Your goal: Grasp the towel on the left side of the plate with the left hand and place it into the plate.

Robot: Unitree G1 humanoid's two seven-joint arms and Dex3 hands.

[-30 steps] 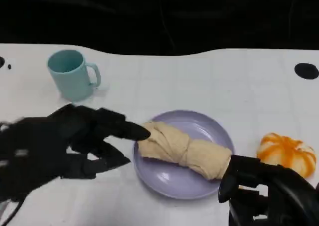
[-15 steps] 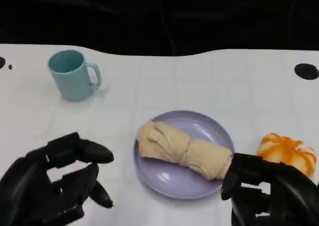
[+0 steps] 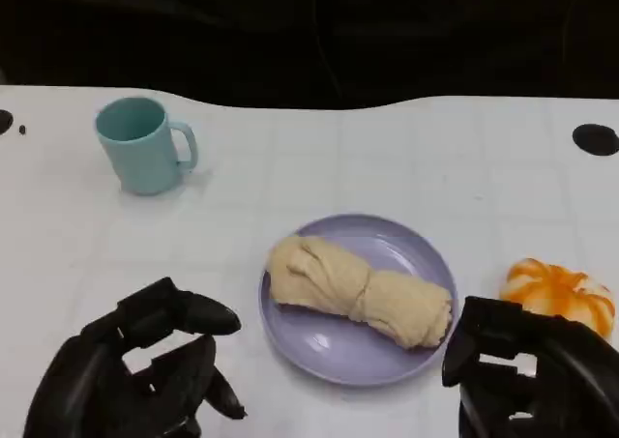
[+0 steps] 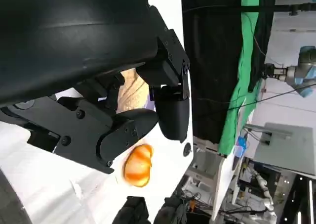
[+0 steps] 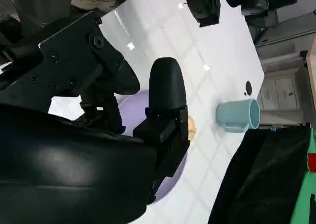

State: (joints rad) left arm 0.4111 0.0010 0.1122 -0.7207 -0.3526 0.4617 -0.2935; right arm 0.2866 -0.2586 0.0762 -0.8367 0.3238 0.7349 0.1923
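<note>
Lying across the purple plate [image 3: 319,346], the beige towel [image 3: 358,291] (rolled and knotted) runs from the plate's left rim to its right rim. Left hand [image 3: 135,380] hovers above the white desk [image 3: 387,167], left of the plate, fingers apart, holding nothing. Right hand [image 3: 527,380] hovers beside the plate's right edge, fingers curled, empty, near an orange pumpkin [image 3: 558,295]. A teal mug [image 3: 143,145] stands well behind.

Probably a lab: green backdrop [image 4: 249,80], another robot arm [image 4: 301,73].
</note>
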